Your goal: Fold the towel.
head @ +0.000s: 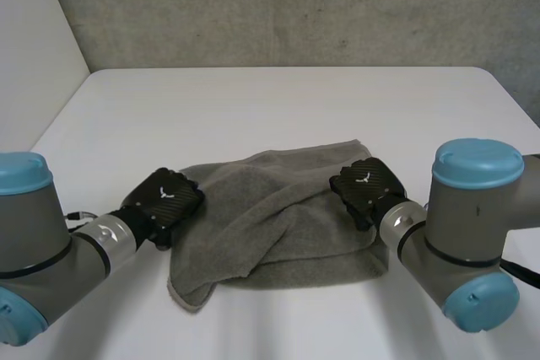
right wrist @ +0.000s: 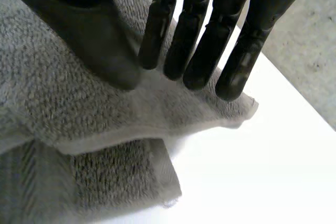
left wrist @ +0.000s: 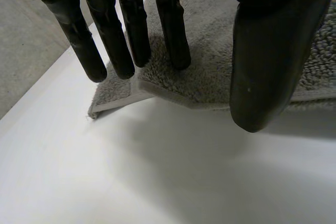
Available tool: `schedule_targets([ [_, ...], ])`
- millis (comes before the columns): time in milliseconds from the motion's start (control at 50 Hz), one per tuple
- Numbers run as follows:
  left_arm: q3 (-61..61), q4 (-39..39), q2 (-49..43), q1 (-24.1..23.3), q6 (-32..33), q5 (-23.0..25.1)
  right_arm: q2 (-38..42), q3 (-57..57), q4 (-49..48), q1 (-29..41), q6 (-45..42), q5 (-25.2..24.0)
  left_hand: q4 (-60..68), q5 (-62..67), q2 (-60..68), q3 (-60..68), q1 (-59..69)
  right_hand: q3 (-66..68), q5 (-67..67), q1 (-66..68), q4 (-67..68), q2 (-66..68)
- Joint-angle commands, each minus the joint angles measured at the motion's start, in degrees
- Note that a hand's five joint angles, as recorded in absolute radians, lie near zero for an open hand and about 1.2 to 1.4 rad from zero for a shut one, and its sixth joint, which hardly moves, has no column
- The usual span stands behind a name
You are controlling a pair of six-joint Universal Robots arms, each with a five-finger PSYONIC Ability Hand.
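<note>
Towel (head: 278, 225) grey, rumpled; white table (head: 278, 107); concrete wall (head: 295, 6); left hand (head: 164, 198), right hand (head: 367, 185) white-emblemed, fingers straight at towel edges, gripping nothing

We count 1 towel (head: 278, 225), grey. Hands: 2, i.e. left hand (head: 164, 202) & right hand (head: 364, 185), both black. Arms: 2 as well, 1 per hand. Light-blue caps: 4 in all, 2 on the left arm (head: 51, 267), 2 on the right arm (head: 456, 233). Desk (head: 278, 107): 1, white. By the right hand's fingertips we make out 2 towel layers, 1 over the other.
</note>
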Motion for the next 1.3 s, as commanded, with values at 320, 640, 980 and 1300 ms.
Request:
schedule_targets([
  [320, -1.24, -0.04, -0.18, 0.37, -0.17, 0.67, -2.66, 5.95, 3.48, -1.76, 7.57, -4.71, 6.8, 6.62, 6.53, 6.8, 6.88, -20.24, -20.13, -19.17, -20.38, -18.46],
  [640, 0.61, -0.91, 6.13, -1.57, -13.16, 0.41, 1.47, -17.26, 2.6, -1.76, 11.26, -4.54, 44.68, 44.5, 44.4, 44.68, 44.76, 24.28, 24.39, 25.35, 24.13, 26.06],
  [980, -5.55, -0.48, 17.75, -1.83, -22.32, 1.38, 21.7, -48.05, 16.22, -3.26, -0.35, 14.0, 44.68, 44.5, 44.4, 44.68, 44.76, -45.72, -45.61, -44.65, -45.87, -43.94],
  [1300, -2.48, 3.91, 8.18, -4.38, -21.7, 1.29, -8.81, -2.69, 4.36, 0.96, 8.08, 5.66, -11.98, -12.16, -12.26, -11.98, -11.9, -45.72, -45.61, -44.65, -45.87, -43.94],
])
